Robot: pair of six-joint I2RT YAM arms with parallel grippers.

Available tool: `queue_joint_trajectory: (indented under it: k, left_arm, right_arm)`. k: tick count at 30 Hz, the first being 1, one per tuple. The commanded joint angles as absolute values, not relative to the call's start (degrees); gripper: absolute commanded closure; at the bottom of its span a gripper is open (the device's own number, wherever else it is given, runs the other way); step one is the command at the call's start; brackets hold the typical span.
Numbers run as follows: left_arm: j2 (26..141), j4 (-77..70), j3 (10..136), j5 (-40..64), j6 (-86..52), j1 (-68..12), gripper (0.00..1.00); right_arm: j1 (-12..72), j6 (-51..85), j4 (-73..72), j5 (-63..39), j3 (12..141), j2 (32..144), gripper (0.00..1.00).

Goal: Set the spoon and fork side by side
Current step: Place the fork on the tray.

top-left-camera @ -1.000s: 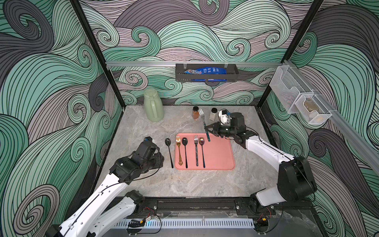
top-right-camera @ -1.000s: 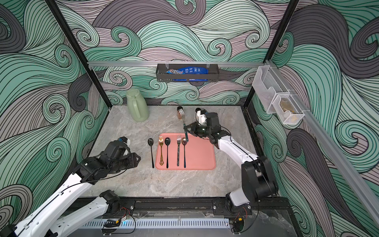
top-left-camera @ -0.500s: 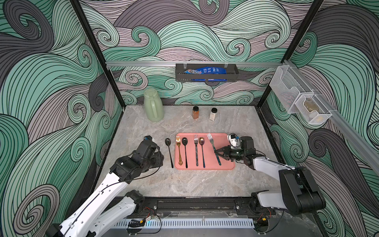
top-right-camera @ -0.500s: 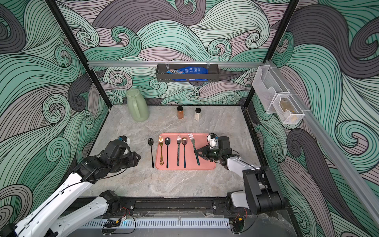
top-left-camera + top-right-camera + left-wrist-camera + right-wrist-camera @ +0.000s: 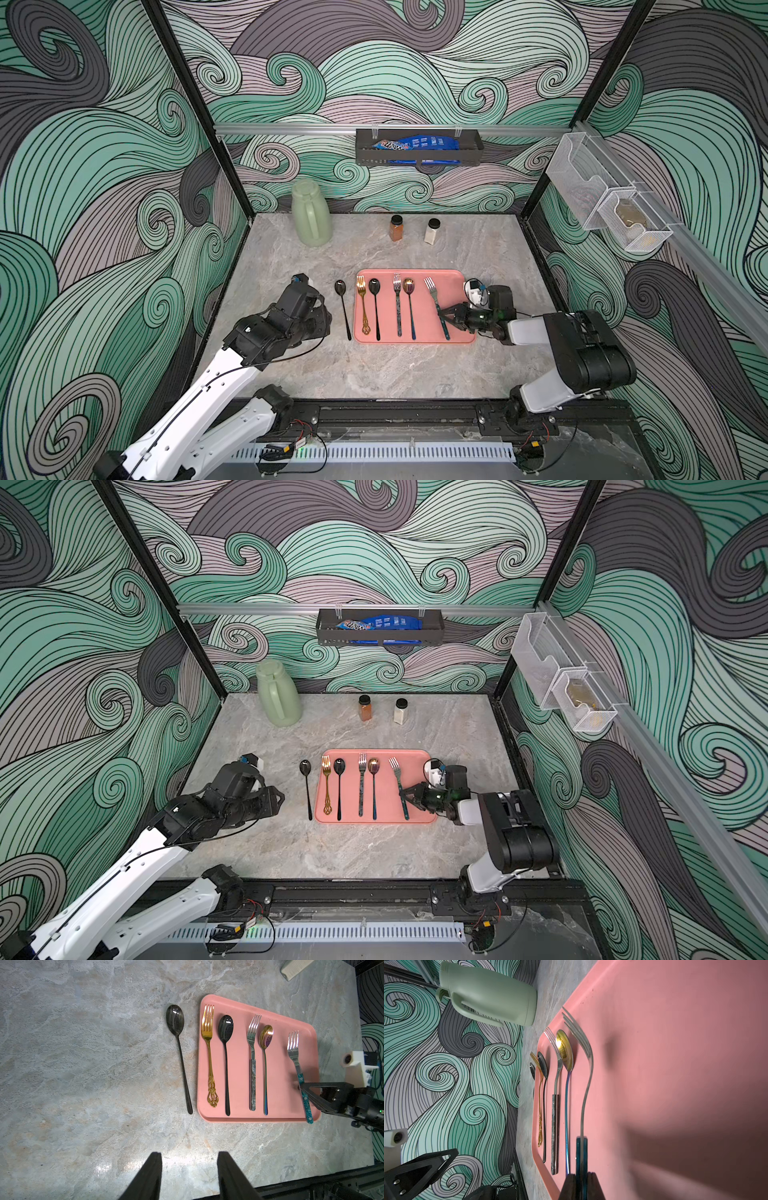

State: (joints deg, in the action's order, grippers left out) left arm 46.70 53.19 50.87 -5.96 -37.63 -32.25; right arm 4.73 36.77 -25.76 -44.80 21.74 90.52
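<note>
A pink tray (image 5: 455, 286) holds a gold fork (image 5: 363, 303), a black spoon (image 5: 375, 299), a silver fork (image 5: 397, 299) and a gold-bowled spoon (image 5: 409, 301) in a row. My right gripper (image 5: 446, 318) is shut on the teal handle of a third fork (image 5: 434, 297) at the tray's right end, tines pointing to the back. In the right wrist view the pads (image 5: 592, 1180) clamp that fork (image 5: 586, 1076) on its edge, low over the tray (image 5: 675, 1043). Another black spoon (image 5: 180, 1051) lies on the table left of the tray. My left gripper (image 5: 190, 1155) hangs open and empty left of it.
A green jug (image 5: 311, 218) stands at the back left, and two spice jars (image 5: 397, 227) (image 5: 432, 231) at the back middle. A black basket (image 5: 417, 151) with a blue packet hangs on the back wall. Mesh bins (image 5: 606, 203) hang on the right wall.
My right gripper has carried the teal-handled fork from the back of the table, near the spice jars, down to the tray's right end. The left arm has not moved.
</note>
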Motion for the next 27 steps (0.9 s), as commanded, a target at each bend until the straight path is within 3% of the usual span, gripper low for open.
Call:
queue_joint_trajectory:
  k: [1, 3, 9, 14, 27]
  left_arm:
    - [46.76, 53.88, 53.08, -6.43, -36.91, -31.9, 0.53]
    - [46.9, 53.71, 53.04, -6.26, -37.08, -31.9, 0.53]
    - [46.93, 53.07, 52.75, -5.45, -37.57, -31.88, 0.53]
    - [46.77, 52.61, 52.29, -4.8, -37.96, -31.86, 0.54]
    - [48.99, 50.12, 49.55, -6.31, -37.09, -31.88, 0.54]
  right_arm:
    - [4.36, 33.25, -23.86, -41.85, 24.03, 92.09, 0.96]
    - [4.33, 32.58, -21.49, -39.93, 24.74, 91.67, 0.92]
    - [4.47, 30.42, -11.93, -31.55, 26.55, 86.13, 0.65]
    - [5.53, 28.34, -3.96, -24.05, 29.34, 81.14, 0.53]
    - [18.33, 27.44, 7.96, -0.56, 37.1, 84.46, 0.5]
